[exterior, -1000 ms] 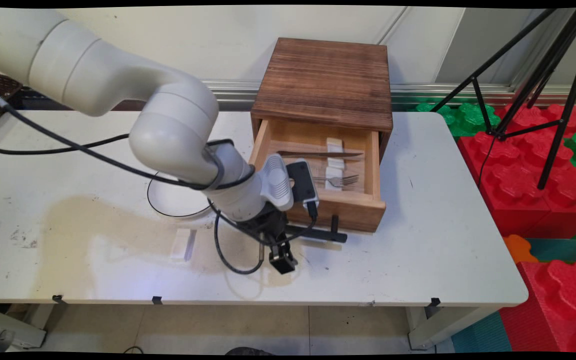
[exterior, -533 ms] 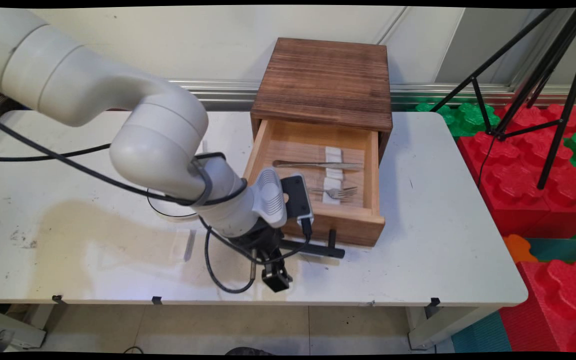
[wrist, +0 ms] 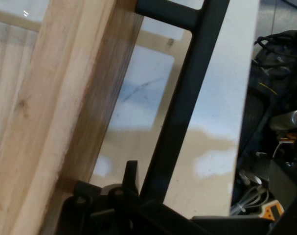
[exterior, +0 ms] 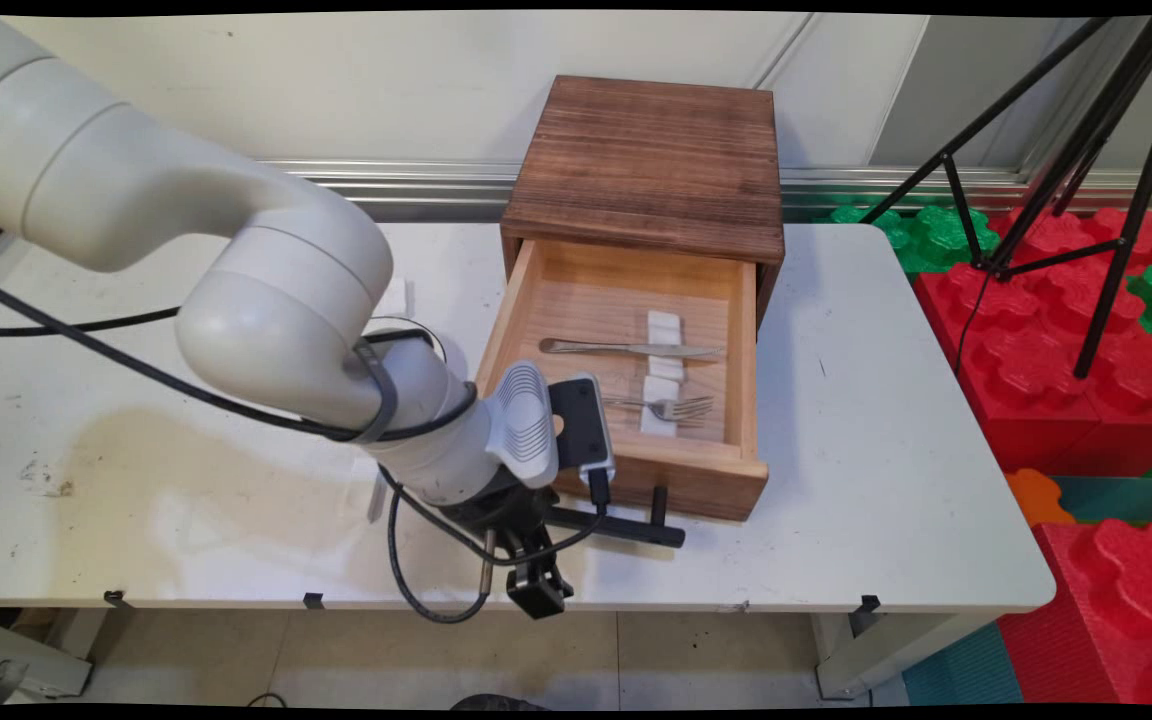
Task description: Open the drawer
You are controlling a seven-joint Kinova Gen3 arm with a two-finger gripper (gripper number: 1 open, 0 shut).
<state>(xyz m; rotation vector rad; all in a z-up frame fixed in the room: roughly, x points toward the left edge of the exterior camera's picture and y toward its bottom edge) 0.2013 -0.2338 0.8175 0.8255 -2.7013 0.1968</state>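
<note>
A dark wooden box [exterior: 651, 160] stands at the table's back, and its pale drawer [exterior: 596, 300] is pulled well out toward the near edge. My gripper [exterior: 541, 550] is shut on the left end of the drawer's black bar handle [exterior: 626, 527], close to the table's near edge. In the hand view the handle [wrist: 187, 98] runs up from my gripper [wrist: 138, 196] alongside the drawer front [wrist: 55, 107]. Inside the drawer lie a knife [exterior: 626, 348] and a fork [exterior: 666, 405], across two small white blocks [exterior: 663, 328].
A white plate [exterior: 416, 325] with a dark rim sits partly hidden behind the arm. A small white block [exterior: 376, 495] lies left of the gripper. Black cables hang from the arm. A black tripod [exterior: 1086, 150] and red and green foam blocks [exterior: 1066, 330] stand beyond the table's right edge.
The gripper has moved toward the table's near edge with the handle in it, and the drawer has slid further out of the box, showing more of the knife and fork.
</note>
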